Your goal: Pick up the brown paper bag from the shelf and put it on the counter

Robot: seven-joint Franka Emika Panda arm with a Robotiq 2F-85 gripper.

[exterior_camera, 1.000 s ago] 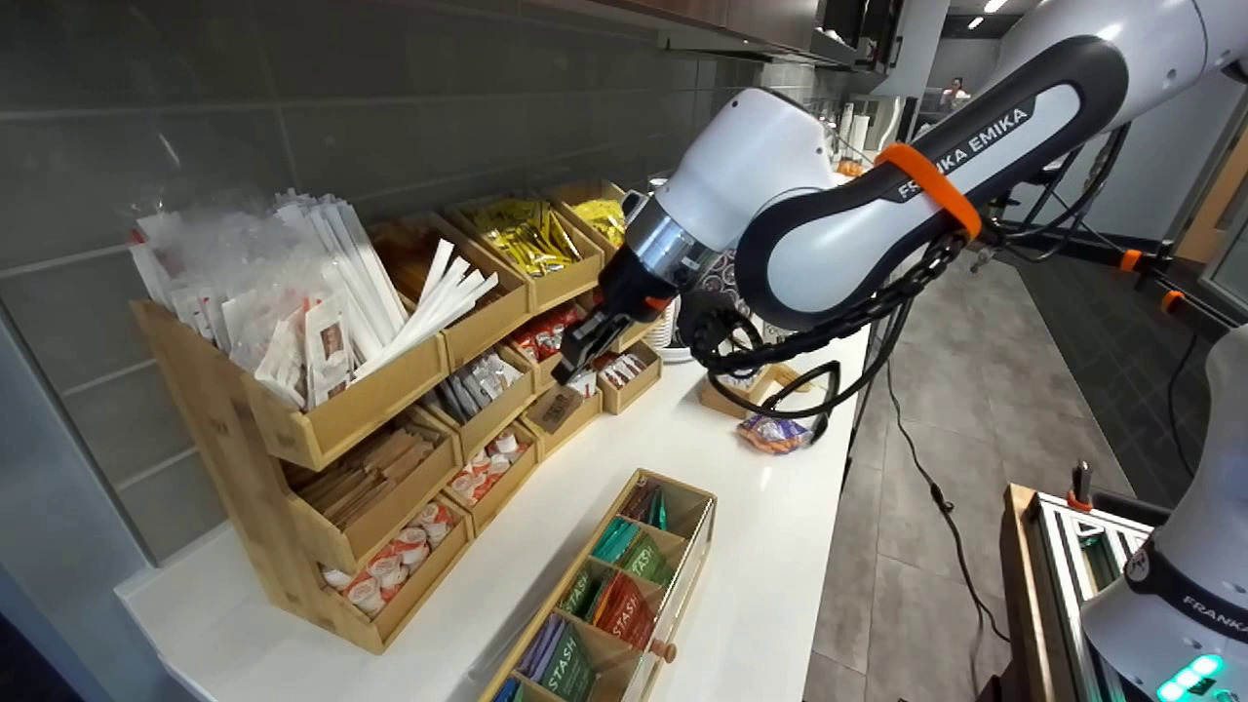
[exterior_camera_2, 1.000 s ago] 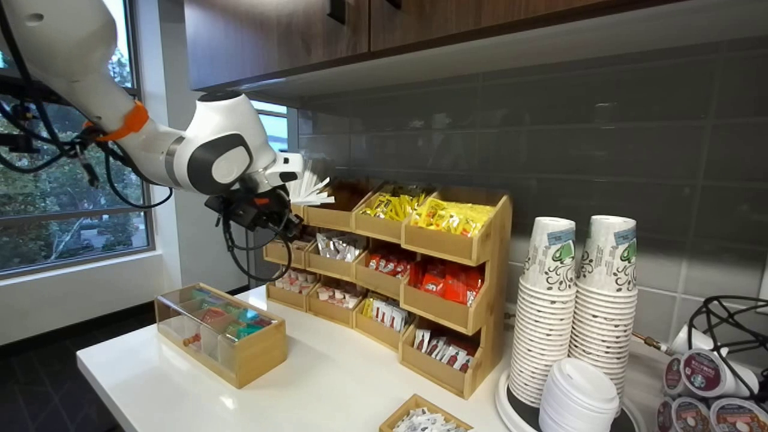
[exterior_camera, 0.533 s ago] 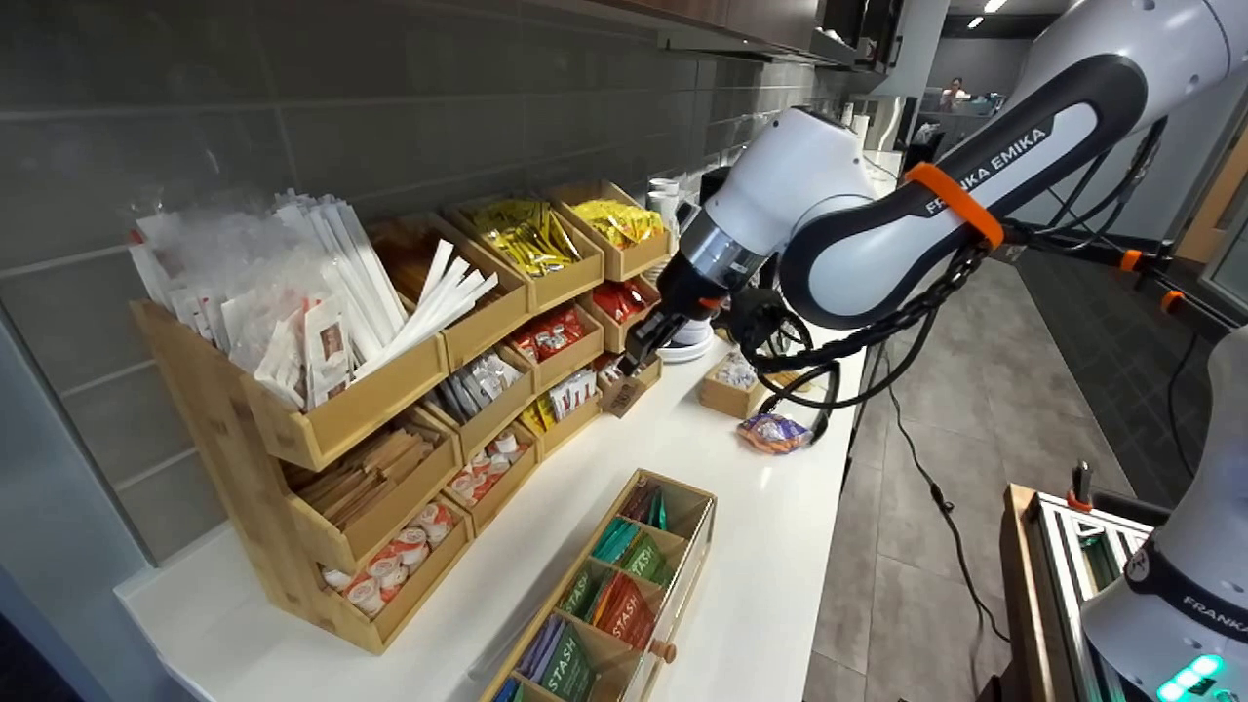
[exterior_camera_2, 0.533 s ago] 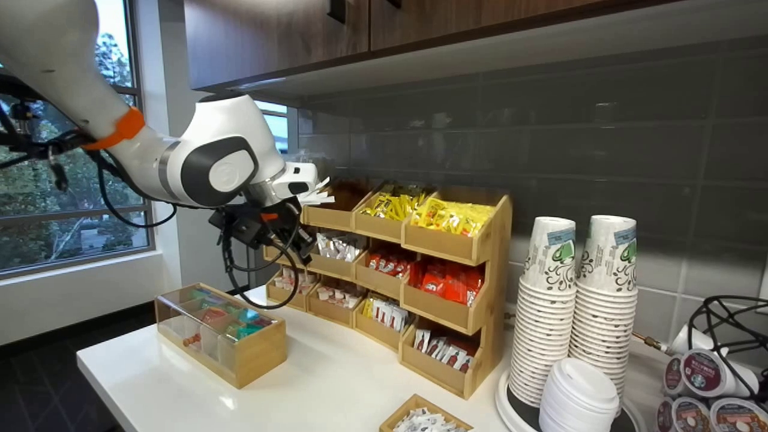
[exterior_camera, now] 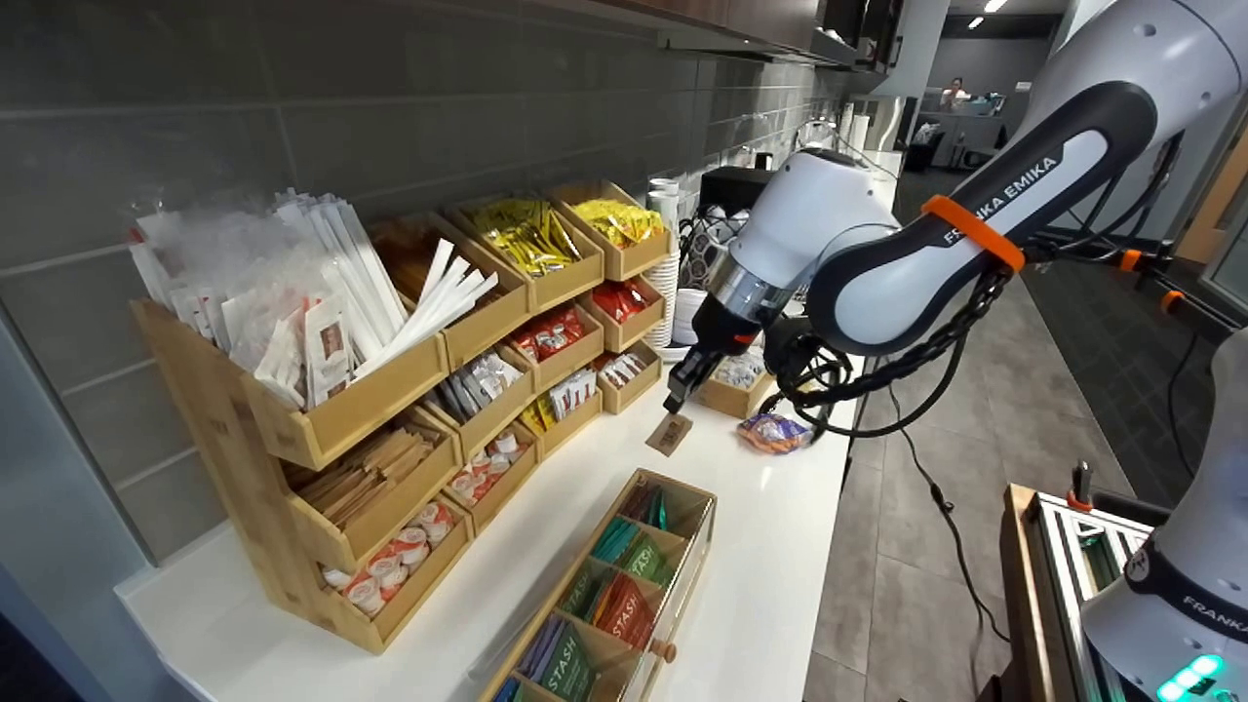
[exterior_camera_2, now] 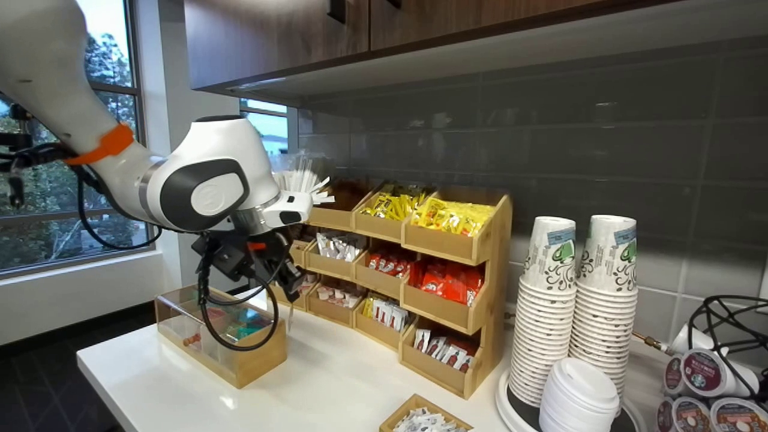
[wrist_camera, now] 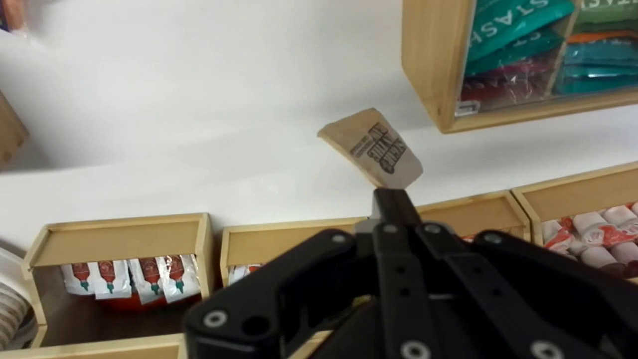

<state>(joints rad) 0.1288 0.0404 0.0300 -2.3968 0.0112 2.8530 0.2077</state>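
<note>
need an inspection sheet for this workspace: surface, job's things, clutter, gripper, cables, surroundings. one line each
surface: white counter, glossy; spills, nothing seen
job's things: brown paper bag out of the shelf, held near its edge; contact with the counter, cannot tell
clutter: tea box, box of white packets, purple-and-orange snack bag on the counter
gripper: shut on the bag
cables: black cable loop hangs beside the gripper, across the tea box in an exterior view; floor cable beside the counter
surroundings: cup stacks beside the shelf; cabinet overhead; apparently a person, far back
</note>
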